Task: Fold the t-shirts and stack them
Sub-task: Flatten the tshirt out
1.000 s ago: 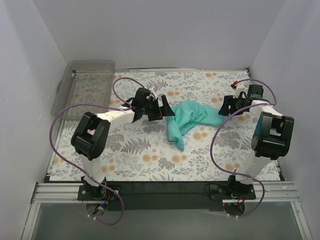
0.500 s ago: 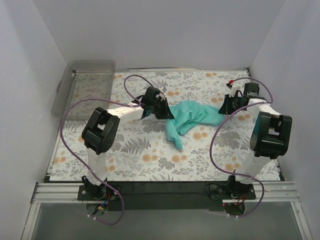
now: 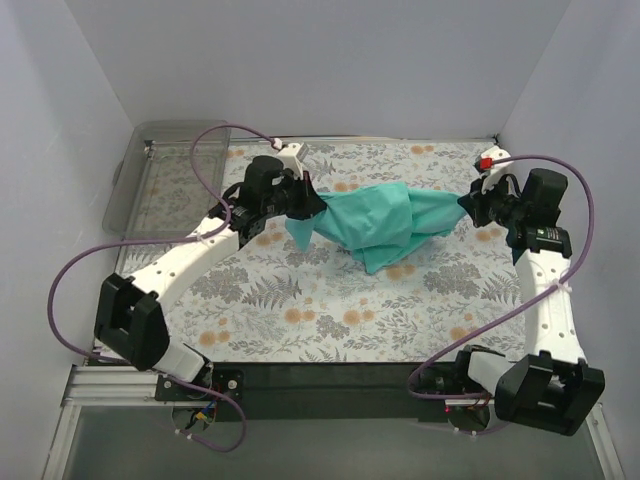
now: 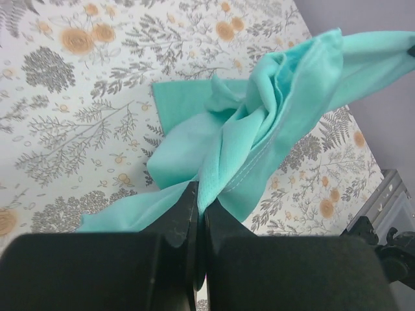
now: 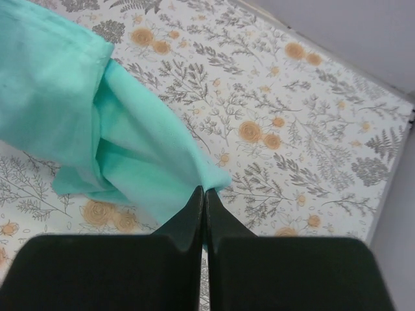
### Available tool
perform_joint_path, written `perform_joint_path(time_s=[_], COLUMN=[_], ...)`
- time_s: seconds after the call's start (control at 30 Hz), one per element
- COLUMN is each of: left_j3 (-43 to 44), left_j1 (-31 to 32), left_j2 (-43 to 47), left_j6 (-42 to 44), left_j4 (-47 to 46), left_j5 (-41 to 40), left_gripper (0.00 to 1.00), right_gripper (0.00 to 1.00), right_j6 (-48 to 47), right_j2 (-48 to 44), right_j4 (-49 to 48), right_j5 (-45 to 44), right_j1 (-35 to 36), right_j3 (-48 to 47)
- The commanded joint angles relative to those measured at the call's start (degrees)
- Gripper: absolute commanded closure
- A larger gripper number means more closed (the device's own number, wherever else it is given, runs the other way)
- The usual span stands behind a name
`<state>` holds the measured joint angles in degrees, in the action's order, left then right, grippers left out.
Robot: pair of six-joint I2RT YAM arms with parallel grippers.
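**Overhead view, bottom to top of frame.** A black base strip on a metal rail carries the two arm mounts. Above it lies the table, covered with a pale cloth printed with grey ferns and orange flowers. The left arm reaches up from lower left; the right arm rises along the right edge.

At mid-frame the teal t-shirt is strung between the two claws, bunched and creased, its middle sagging toward the cloth. The left gripper is clamped on the shirt's left end and the right gripper on its right end.

A clear plastic bin sits at upper left, at the table's far corner. Plain pale walls close in the left, far and right sides.

**Wrist views.** The fingers of the left gripper and of the right gripper meet with fabric pinched between them, and the t-shirt stretches away above the flowered cloth.
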<state>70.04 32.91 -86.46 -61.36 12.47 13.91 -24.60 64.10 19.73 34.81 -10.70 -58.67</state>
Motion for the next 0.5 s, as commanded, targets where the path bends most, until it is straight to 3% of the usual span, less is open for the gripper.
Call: perform_joint_path(time_s=[0.0, 0.27, 0.4, 0.47], left_j3=[-1.13, -7.37, -10.44, -12.11], left_j1=[-1.09, -2.41, -2.67, -2.67], left_j2=[5.67, 17.36, 22.55, 25.45], left_j6=[4.76, 12.04, 14.34, 14.61], left_j4=[1.86, 2.39, 0.81, -0.86], left_j5=[-0.82, -12.23, -8.66, -5.49], left_gripper=[1.0, 1.0, 0.99, 0.89], right_gripper=[0.99, 0.99, 0.99, 0.99], right_j6=[-2.47, 0.43, 2.45, 3.42], right_j2=[-5.9, -11.01, -11.45, -11.36], right_j4=[-0.48, 2.24, 4.88, 5.84], right_j5=[-0.96, -4.75, 0.59, 4.02], right_j1=[-1.08, -2.57, -2.75, -2.75], right_j3=[0.32, -6.96, -11.18, -12.86])
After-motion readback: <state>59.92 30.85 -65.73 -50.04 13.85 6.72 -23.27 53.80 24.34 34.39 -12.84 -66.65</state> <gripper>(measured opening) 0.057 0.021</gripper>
